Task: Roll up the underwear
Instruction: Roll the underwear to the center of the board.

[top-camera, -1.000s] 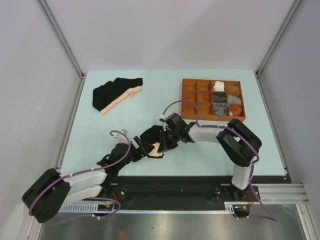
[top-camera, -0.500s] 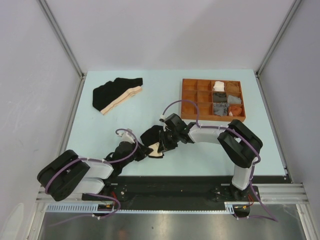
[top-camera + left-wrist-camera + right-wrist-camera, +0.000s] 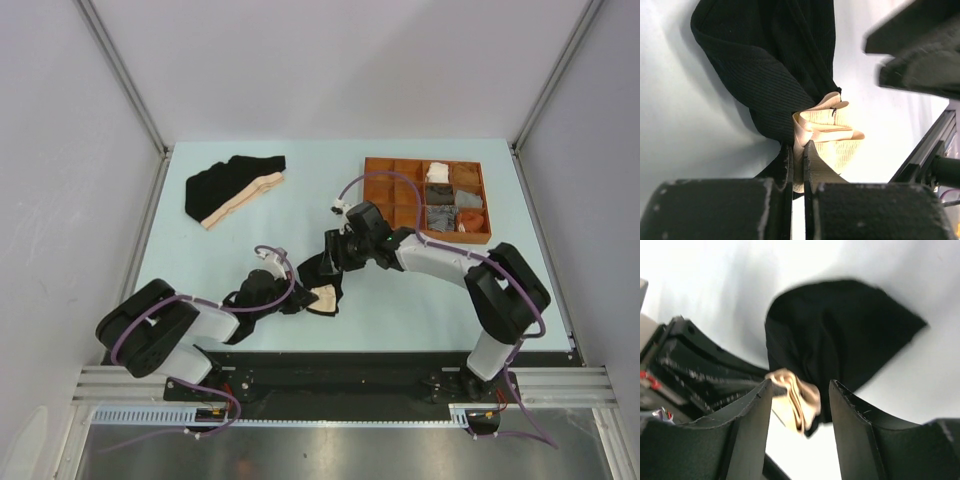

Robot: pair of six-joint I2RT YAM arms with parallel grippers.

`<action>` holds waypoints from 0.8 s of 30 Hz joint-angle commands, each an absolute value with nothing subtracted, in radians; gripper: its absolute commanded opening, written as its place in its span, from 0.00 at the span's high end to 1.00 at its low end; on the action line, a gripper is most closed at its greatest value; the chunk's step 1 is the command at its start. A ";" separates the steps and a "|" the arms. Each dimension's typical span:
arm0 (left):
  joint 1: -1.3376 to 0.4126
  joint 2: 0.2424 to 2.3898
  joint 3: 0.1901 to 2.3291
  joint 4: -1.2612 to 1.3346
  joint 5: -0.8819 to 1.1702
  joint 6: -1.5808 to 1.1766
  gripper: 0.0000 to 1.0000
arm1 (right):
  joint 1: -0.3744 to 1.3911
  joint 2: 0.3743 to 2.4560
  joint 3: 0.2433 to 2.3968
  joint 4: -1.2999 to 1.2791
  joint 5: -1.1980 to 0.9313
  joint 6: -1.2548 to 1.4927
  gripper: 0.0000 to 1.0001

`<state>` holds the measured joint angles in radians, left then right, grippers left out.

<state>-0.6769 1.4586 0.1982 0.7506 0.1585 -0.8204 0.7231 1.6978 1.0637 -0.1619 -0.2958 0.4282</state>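
A black brief [image 3: 318, 280] with a beige waistband [image 3: 830, 135] lies bunched on the table near the front middle. My left gripper [image 3: 298, 302] is shut on the waistband, and the beige cloth is pinched between its fingers [image 3: 811, 160]. My right gripper [image 3: 800, 387] hangs open just above and behind the same brief [image 3: 840, 335], touching nothing; it also shows in the top view [image 3: 336, 256]. A second black brief [image 3: 235, 185] with a beige waistband lies flat at the back left.
A brown compartmented tray [image 3: 366, 205] stands at the back right, with several rolled cloth bundles [image 3: 441, 216] in its right-hand compartments. The right arm's forearm [image 3: 440, 258] runs just in front of the tray. White walls enclose the table.
My left gripper has shut on the beige waistband and its arm has shifted right. My right gripper has opened, let go of the brief and drawn back toward the tray.
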 commanded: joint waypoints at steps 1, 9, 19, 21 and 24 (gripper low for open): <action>-0.690 1.516 0.169 0.522 0.236 -0.715 1.00 | 0.726 1.785 1.132 -0.043 -0.354 0.377 0.47; -0.690 1.522 0.166 0.523 0.233 -0.719 1.00 | 0.747 1.893 1.196 0.058 -0.387 0.374 0.46; -0.690 1.519 0.164 0.518 0.221 -0.719 1.00 | 0.778 2.011 1.299 0.006 -0.377 0.348 0.46; -0.690 1.516 0.161 0.518 0.218 -0.722 1.00 | 0.788 2.032 1.321 -0.012 -0.368 0.337 0.46; -0.692 1.506 0.156 0.517 0.213 -0.726 1.00 | 0.798 2.059 1.347 -0.060 -0.361 0.319 0.55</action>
